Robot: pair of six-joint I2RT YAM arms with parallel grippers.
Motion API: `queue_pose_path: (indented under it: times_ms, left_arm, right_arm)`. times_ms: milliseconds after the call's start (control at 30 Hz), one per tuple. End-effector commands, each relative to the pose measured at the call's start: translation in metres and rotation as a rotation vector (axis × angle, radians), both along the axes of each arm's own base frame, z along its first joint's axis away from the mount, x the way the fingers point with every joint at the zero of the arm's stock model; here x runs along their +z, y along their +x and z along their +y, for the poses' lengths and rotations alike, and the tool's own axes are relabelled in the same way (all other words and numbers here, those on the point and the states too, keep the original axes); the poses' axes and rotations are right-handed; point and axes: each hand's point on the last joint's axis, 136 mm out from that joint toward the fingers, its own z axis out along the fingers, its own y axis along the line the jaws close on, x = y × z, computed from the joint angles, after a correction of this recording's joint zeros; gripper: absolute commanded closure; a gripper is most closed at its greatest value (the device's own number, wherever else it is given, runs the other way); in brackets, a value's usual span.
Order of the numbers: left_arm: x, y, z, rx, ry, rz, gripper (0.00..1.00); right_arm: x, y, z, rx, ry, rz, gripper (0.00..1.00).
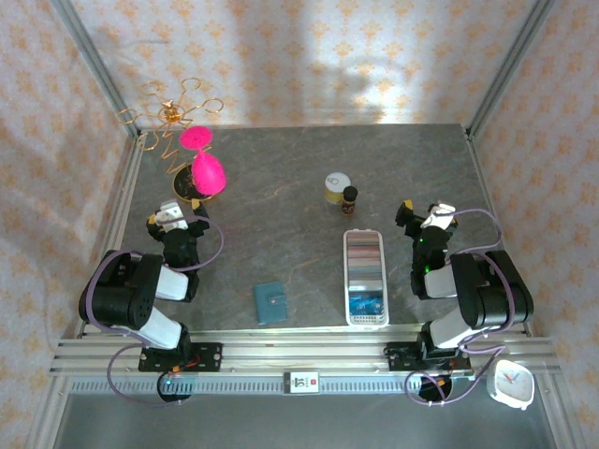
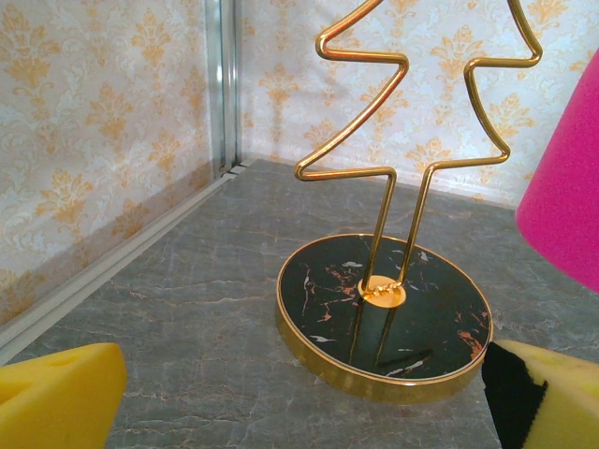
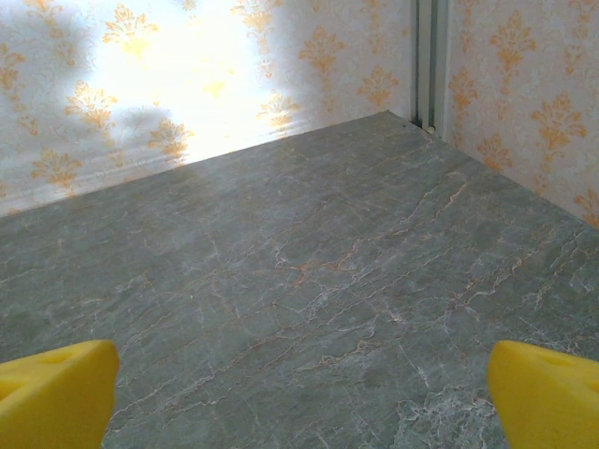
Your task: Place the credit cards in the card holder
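Teal card holder (image 1: 271, 303) is lying near the table's near edge, left of the white tray (image 1: 345, 281) where the credit cards (image 1: 364, 267) are standing; I'm seeing left gripper (image 1: 169, 214) and right gripper (image 1: 423, 216) both gaping wide, holding nothing

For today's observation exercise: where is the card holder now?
Top view: the card holder lies on the table, near its front edge, left of the white tray.

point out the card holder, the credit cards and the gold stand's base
card holder (image 1: 270, 303): top external view, centre of its teal cover
credit cards (image 1: 364, 267): top external view, middle of the row
gold stand's base (image 2: 323, 299): left wrist view, dark marbled top
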Motion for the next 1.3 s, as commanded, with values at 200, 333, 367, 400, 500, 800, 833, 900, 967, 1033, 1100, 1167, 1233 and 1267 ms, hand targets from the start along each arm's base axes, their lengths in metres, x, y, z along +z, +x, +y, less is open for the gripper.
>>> queue_pose_path:
  times_ms: [200, 333, 367, 400, 500, 800, 833, 900, 967, 1033, 1100, 1167, 1233, 1267]
  left_arm:
    - [0.005, 0.002, -0.004, -0.025, 0.002, -0.023, 0.01]
    - [0.009, 0.004, -0.012, -0.070, 0.019, -0.022, 0.01]
    - [0.015, 0.004, -0.016, -0.087, 0.032, -0.024, 0.01]
    - [0.024, 0.005, -0.020, -0.093, 0.043, -0.021, 0.01]
    - [0.046, 0.007, -0.029, -0.074, 0.011, 0.050, 0.01]
    - [0.104, -0.034, -0.025, -0.023, -0.435, -0.074, 0.01]
    - [0.109, -0.038, -0.031, -0.076, -0.452, -0.065, 0.01]
    - [0.116, -0.046, -0.036, -0.133, -0.498, -0.094, 0.01]
    - [0.118, -0.056, -0.039, -0.163, -0.601, -0.154, 0.01]
    - [0.117, -0.064, -0.042, -0.182, -0.634, -0.144, 0.01]
    - [0.113, -0.069, -0.045, -0.182, -0.647, -0.092, 0.01]
    - [0.104, -0.072, -0.053, -0.207, -0.670, -0.012, 0.01]
    - [0.095, -0.070, -0.072, -0.290, -0.690, 0.072, 0.01]
    - [0.088, -0.070, -0.082, -0.336, -0.711, 0.123, 0.01]
  right_arm:
    - [0.006, 0.004, -0.001, 0.001, -0.014, -0.014, 0.00]
    - [0.010, 0.002, 0.000, 0.003, -0.017, -0.027, 0.00]
    - [0.015, -0.001, 0.000, 0.006, -0.017, -0.039, 0.00]
    - [0.021, -0.003, 0.000, 0.004, -0.021, -0.037, 0.00]
    - [0.039, -0.006, -0.011, -0.062, -0.007, 0.004, 0.00]
    - [0.092, -0.053, -0.052, -0.390, 0.331, -0.007, 0.00]
    - [0.096, -0.057, -0.052, -0.387, 0.346, -0.015, 0.00]
    - [0.099, -0.065, -0.051, -0.390, 0.411, -0.042, 0.00]
    - [0.105, -0.069, -0.042, -0.331, 0.446, -0.053, 0.00]
    - [0.107, -0.071, -0.032, -0.270, 0.469, -0.035, 0.01]
    - [0.110, -0.074, -0.027, -0.245, 0.490, -0.015, 0.02]
    - [0.113, -0.076, -0.018, -0.195, 0.495, 0.029, 0.03]
    - [0.119, -0.075, -0.002, -0.106, 0.503, 0.063, 0.05]
    - [0.124, -0.074, 0.009, -0.038, 0.510, 0.077, 0.07]
